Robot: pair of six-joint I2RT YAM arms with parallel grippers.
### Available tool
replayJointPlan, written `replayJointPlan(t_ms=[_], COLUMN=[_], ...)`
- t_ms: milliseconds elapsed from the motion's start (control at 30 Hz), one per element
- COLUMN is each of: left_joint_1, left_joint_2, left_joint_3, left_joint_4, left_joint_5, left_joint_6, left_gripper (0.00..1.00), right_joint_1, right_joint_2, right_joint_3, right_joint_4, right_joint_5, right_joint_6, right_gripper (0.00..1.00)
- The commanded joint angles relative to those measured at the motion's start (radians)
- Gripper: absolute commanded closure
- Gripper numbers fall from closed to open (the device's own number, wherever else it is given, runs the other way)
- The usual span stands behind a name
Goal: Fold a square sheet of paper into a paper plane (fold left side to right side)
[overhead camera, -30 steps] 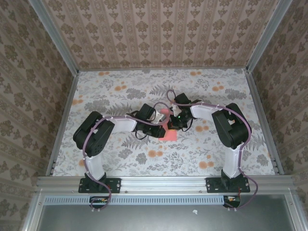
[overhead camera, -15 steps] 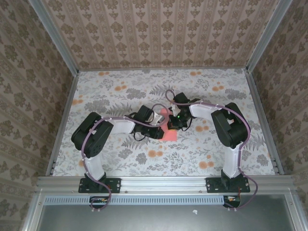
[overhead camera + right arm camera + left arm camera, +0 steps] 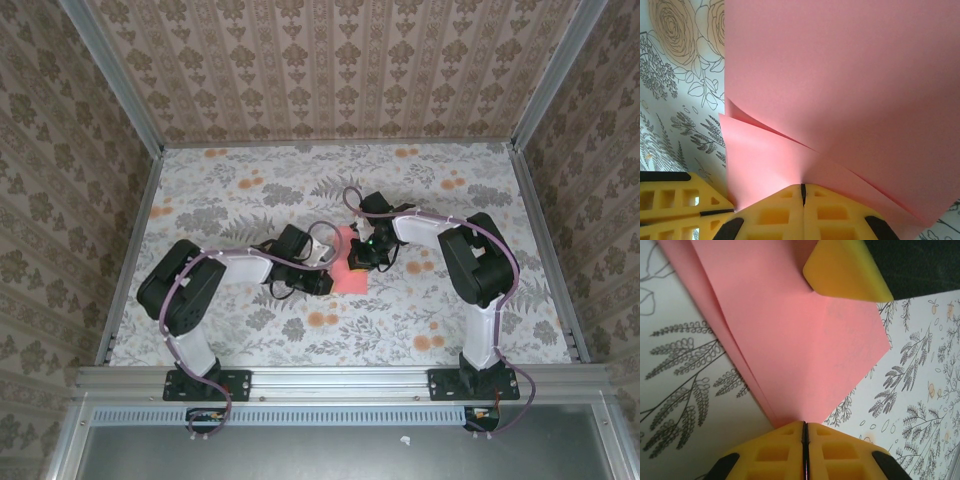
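1. Currently, in the top external view, the left arm [image 3: 185,295] reaches from its base at the near-left edge toward the middle of the floral table cover [image 3: 230,190].
2. The left gripper [image 3: 805,426] has its yellow fingers pressed together, with no gap at the seam. They pinch a pointed corner of the sheet of paper [image 3: 800,340].
3. The sheet of paper is pink-red and lies at the centre of the table, between the two grippers. It shows two layers: in the left wrist view, a second edge runs just beside the upper layer's left edge.
4. In the right wrist view, the layers part slightly at the left, where the upper layer stands off the lower one.
5. The right gripper [image 3: 802,187] is likewise closed, with its fingers clamped on the paper's edge. The left gripper's yellow fingers sit just beside it, at the lower left of that view.
6. The right arm [image 3: 478,262] bends in from its base at the near-right edge.
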Motion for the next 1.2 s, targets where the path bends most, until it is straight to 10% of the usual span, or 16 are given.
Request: replayJointPlan(t_ms=[0,233,800,1167], left_joint_1=[0.014,0.051,0.131,0.125], left_joint_2=[-0.028,-0.097,-0.016,0.165], left_joint_3=[-0.037,-0.055,0.093,0.227], left_joint_4=[-0.11,-0.118,0.093,0.131], left_joint_5=[-0.017,0.003,0.083,0.14], left_joint_6=[0.023,0.032,-0.053,-0.054], left_gripper=[0.91,0.91,0.6,0.61], right_joint_1=[-0.005,-0.006,-0.125,-0.133], right_joint_2=[0.04,0.011,-0.369,-0.419], right_joint_3=[0.0,0.002,-0.261,-0.343], right_joint_4=[-0.07,-0.019,0.232,0.239], right_joint_5=[0.099,0.051,0.084,0.024], right_joint_6=[-0.021,-0.008,0.064,0.071], right_gripper=[1.0,0.97,0.33,0.25])
